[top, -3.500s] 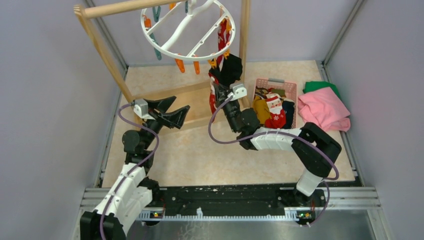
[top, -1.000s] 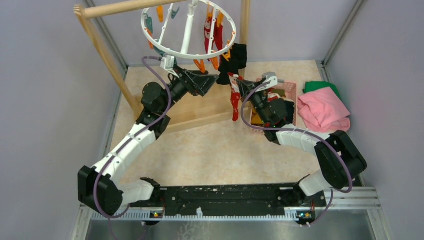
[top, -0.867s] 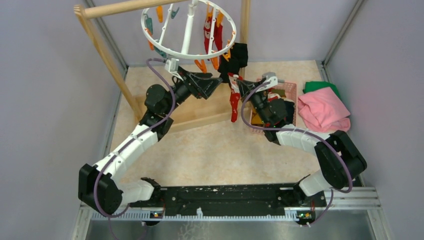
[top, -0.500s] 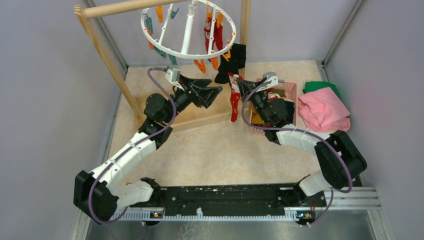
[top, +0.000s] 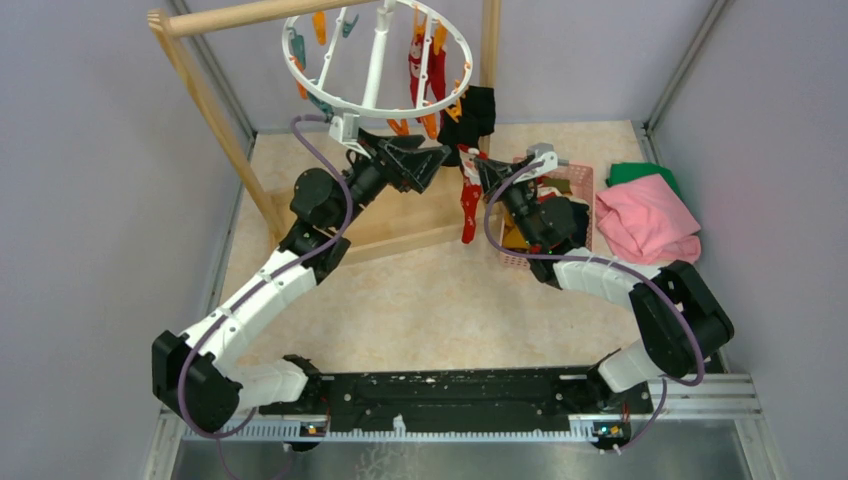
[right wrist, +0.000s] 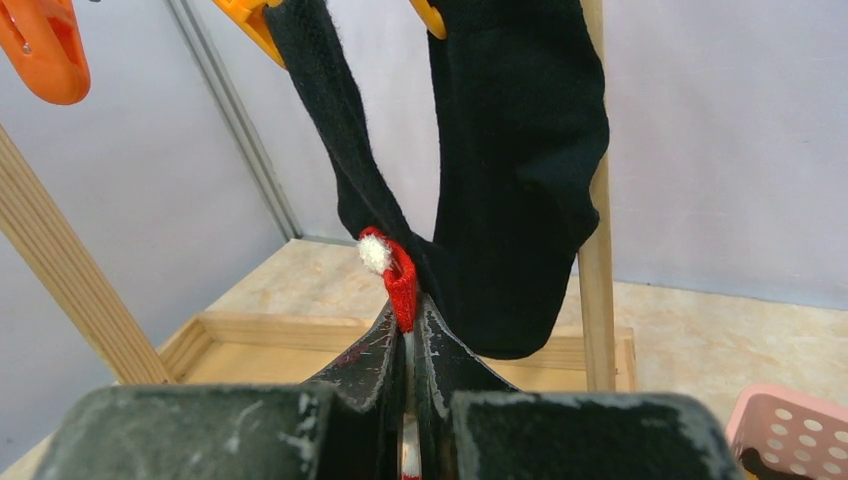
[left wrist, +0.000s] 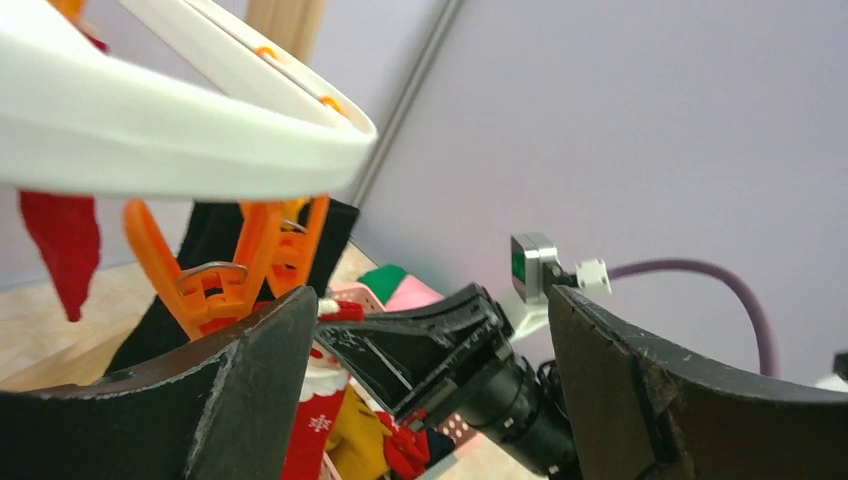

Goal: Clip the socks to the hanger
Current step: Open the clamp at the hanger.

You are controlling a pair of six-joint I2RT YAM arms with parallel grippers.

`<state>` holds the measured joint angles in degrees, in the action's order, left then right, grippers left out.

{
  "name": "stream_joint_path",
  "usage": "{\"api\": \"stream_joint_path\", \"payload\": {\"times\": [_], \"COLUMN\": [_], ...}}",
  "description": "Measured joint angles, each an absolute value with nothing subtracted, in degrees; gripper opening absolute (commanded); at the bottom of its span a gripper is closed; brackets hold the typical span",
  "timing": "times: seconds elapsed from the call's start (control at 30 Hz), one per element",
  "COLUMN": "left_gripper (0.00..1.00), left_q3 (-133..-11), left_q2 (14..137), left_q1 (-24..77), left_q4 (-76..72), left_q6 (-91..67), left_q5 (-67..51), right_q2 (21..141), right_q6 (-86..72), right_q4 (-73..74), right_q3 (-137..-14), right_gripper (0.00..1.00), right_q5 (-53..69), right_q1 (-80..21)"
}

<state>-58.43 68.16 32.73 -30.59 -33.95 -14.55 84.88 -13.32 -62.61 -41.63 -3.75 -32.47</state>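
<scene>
Top view: the white ring hanger [top: 378,50] hangs from a wooden rack [top: 205,100], with a black sock [top: 472,108] already clipped on. Just below it, the right gripper [top: 473,165] holds up a red sock [top: 467,205], facing the left gripper [top: 437,163].

Left wrist view: its fingers are spread wide beneath an orange clip [left wrist: 215,280], possibly touching it.

Right wrist view: the jaws are pressed together, pinching the red sock's edge.

The next move is probably to squeeze that clip open and feed the sock in.

hanger [top: 378,55] on rack [top: 203,100], basket [top: 583,185] to its right, cloths [top: 650,220] beyond basket
</scene>
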Motion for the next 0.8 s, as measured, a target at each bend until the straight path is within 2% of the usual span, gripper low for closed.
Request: {"api": "stream_joint_path", "payload": {"times": [0.33,0.63,0.8], "left_gripper": [0.94,0.89,0.81], "left_q3": [-62.57,-63.77,-64.29], "left_q2": [70.52,73.49,73.67], "left_q1": [32.73,32.71,32.47], "left_q4": [-27.88,-26.46,-26.24], "left_q6": [-31.92,-28.97,-26.09], "left_q5": [-6.55,-5.52,-4.56], "right_q2": [84.88,84.88,84.88], "right_q6": [-13.74,-13.87,-14.22], "right_q4": [-62.61,-62.61,-62.61], "right_q3": [-41.63,-41.60,-41.60], "right_gripper": [0.00,0.00,0.00], "right_q5": [-3.75,-3.77,-3.75], "right_q1": [-32.29,-31.70,-31.68]}}
